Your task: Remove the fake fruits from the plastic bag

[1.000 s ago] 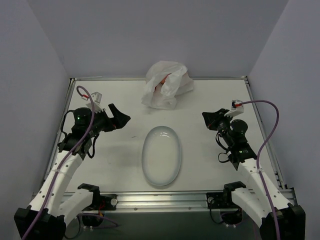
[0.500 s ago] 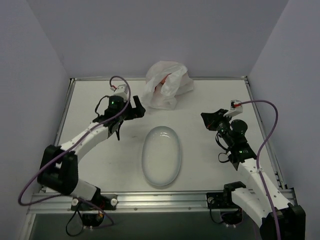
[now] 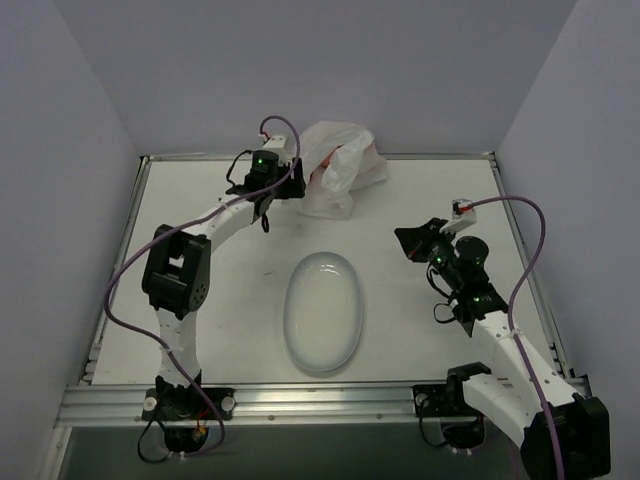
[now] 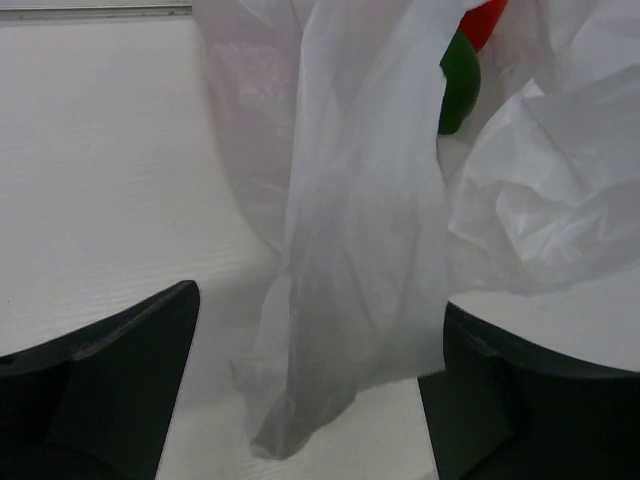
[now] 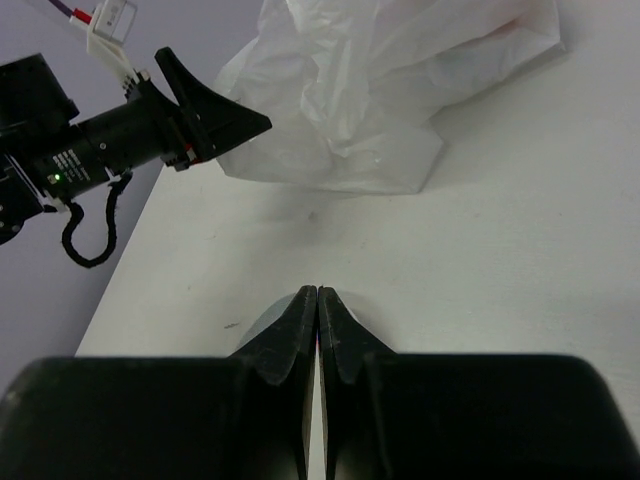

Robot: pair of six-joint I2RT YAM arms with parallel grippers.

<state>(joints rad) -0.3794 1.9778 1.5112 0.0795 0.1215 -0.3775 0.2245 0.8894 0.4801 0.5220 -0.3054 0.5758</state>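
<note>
The plastic bag [image 3: 340, 165] lies crumpled at the back middle of the table, with a faint reddish tint showing through it. In the left wrist view a fold of the bag [image 4: 360, 230] hangs between my open fingers. A green round fruit [image 4: 459, 88] and a red fruit [image 4: 484, 16] show at its opening. My left gripper [image 3: 298, 186] [image 4: 318, 300] is open at the bag's left side and grips nothing. My right gripper [image 3: 402, 236] [image 5: 318, 298] is shut and empty, right of the plate and well short of the bag [image 5: 390, 80]. The other fruits are hidden.
A smooth white oval plate [image 3: 292, 300] lies in the middle of the table, empty. Its edge shows under my right fingers [image 5: 262, 322]. The left gripper [image 5: 205, 112] shows in the right wrist view. Grey walls close in the table on three sides.
My left arm has swung from the left middle of the table up to the bag's left side, still open. My right arm has shifted only slightly.
</note>
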